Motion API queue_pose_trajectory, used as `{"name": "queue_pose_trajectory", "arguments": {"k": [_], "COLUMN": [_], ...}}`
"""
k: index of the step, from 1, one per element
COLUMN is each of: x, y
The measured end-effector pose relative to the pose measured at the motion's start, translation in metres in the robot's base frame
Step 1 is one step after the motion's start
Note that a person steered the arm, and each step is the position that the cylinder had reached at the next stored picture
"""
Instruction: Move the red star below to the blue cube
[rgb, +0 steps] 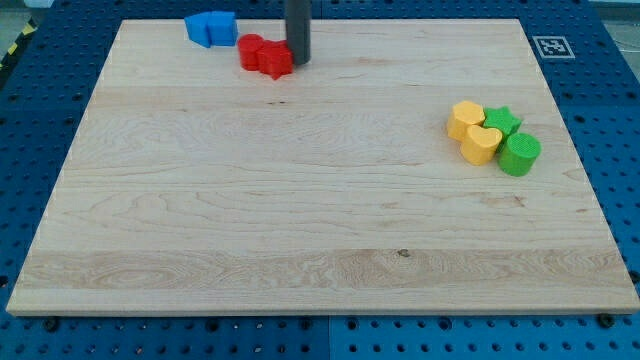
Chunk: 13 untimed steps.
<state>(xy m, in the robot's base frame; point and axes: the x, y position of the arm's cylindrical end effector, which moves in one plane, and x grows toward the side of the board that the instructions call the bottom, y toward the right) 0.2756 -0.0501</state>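
Observation:
The red star (276, 59) lies near the view's top, left of centre, touching a second red block (251, 50) on its left. The blue cube (221, 25) sits up and to the left of them, touching another blue block (199, 28) on its left. My tip (298, 63) stands right against the red star's right side. The red star is to the lower right of the blue cube, a short gap apart.
At the view's right sits a cluster: two yellow blocks (465, 119) (481, 144), a green star (502, 122) and a green cylinder (519, 154). The wooden board (300, 220) lies on a blue pegboard.

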Motion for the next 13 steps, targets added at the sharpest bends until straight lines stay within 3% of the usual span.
{"name": "queue_pose_trajectory", "arguments": {"k": [2, 3, 4, 5, 6, 13], "x": [0.0, 0.0, 0.02, 0.068, 0.081, -0.006], "y": [-0.055, -0.052, -0.02, -0.017, -0.037, -0.06]}}
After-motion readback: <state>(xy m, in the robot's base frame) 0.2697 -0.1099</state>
